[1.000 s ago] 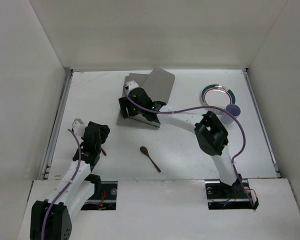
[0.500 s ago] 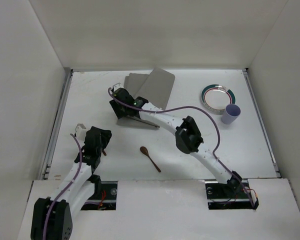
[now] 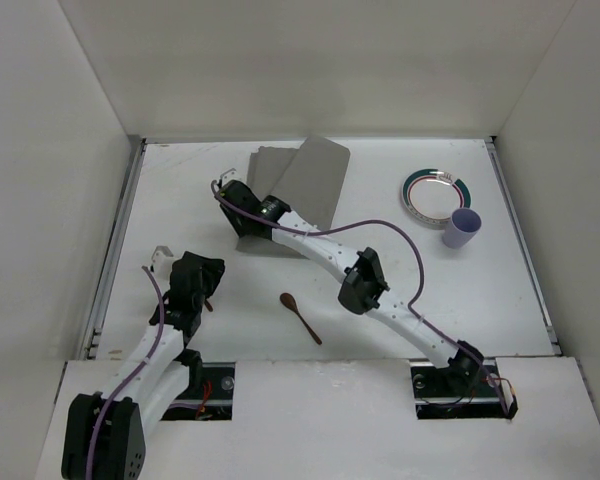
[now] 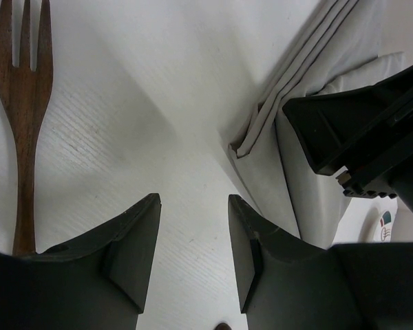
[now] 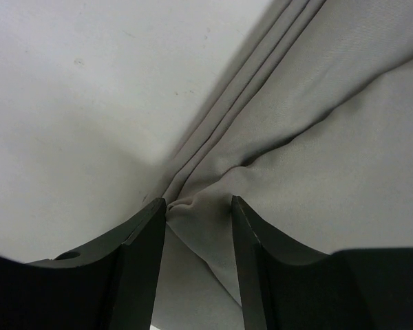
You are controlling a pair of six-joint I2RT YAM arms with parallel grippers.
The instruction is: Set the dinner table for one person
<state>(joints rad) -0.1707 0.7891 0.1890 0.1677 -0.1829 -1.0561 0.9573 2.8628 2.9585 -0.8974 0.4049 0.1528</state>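
The white dinner table (image 3: 520, 300) carries a grey placemat (image 3: 300, 185), folded over on itself at the back middle. My right gripper (image 3: 228, 194) reaches to its left edge. In the right wrist view the gripper (image 5: 198, 213) is open, with a bunched fold of the placemat (image 5: 316, 137) between its jaws. My left gripper (image 3: 204, 272) is open and empty low over bare table (image 4: 193, 227). A wooden fork (image 4: 24, 103) lies just left of it. A wooden spoon (image 3: 300, 317) lies at the front middle.
A white plate with a green-and-red rim (image 3: 435, 192) sits at the back right, with a lilac cup (image 3: 463, 228) just in front of it. White walls enclose the table on three sides. The right arm and its purple cable stretch across the middle.
My right arm has stretched further left, and its gripper moved from over the placemat to the placemat's left edge. My left gripper has shifted slightly.
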